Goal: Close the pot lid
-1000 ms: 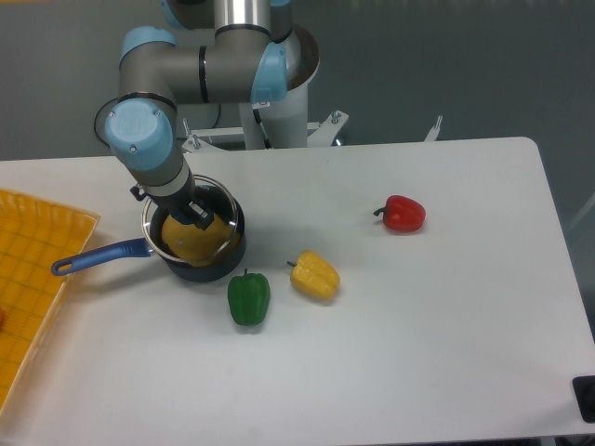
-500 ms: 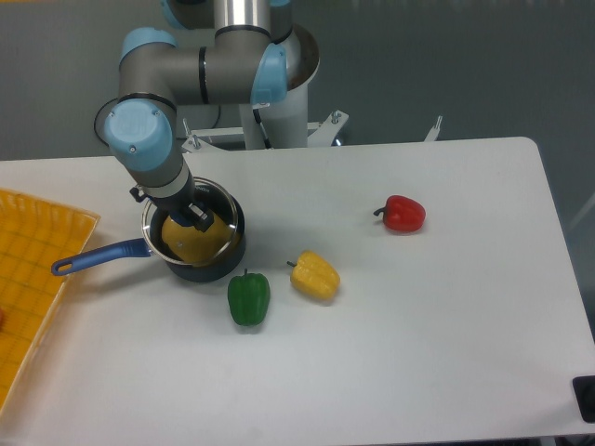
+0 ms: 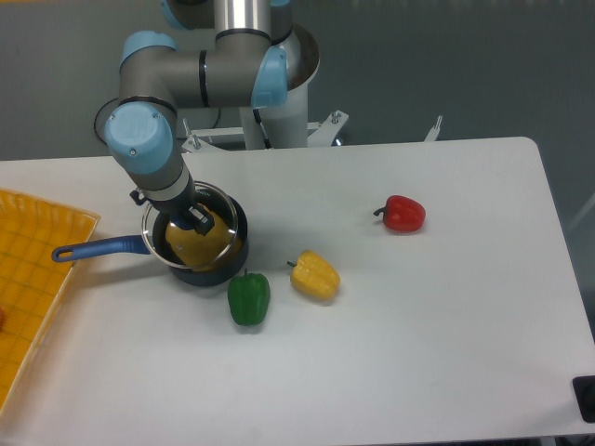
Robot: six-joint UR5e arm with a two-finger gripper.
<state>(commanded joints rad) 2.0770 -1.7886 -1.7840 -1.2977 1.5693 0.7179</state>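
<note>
The black pot (image 3: 206, 268) with a long blue handle (image 3: 98, 248) stands at the table's left, with yellow contents (image 3: 200, 243) showing inside. The glass lid lies over the pot's mouth; its silver rim (image 3: 149, 221) shows around the left and back. My gripper (image 3: 197, 218) reaches down from the wrist onto the lid's centre and is shut on the small dark knob, which the fingers mostly hide. I cannot tell whether the lid rests fully on the pot's rim or is held just above it.
A green pepper (image 3: 248, 297) lies right in front of the pot and a yellow pepper (image 3: 314, 276) beside it. A red pepper (image 3: 403, 214) lies further right. A yellow tray (image 3: 28, 269) sits at the left edge, under the handle's tip.
The pot has turned slightly: its blue handle tip has swung up toward the back. The gripper and lid have shifted a little with it.
</note>
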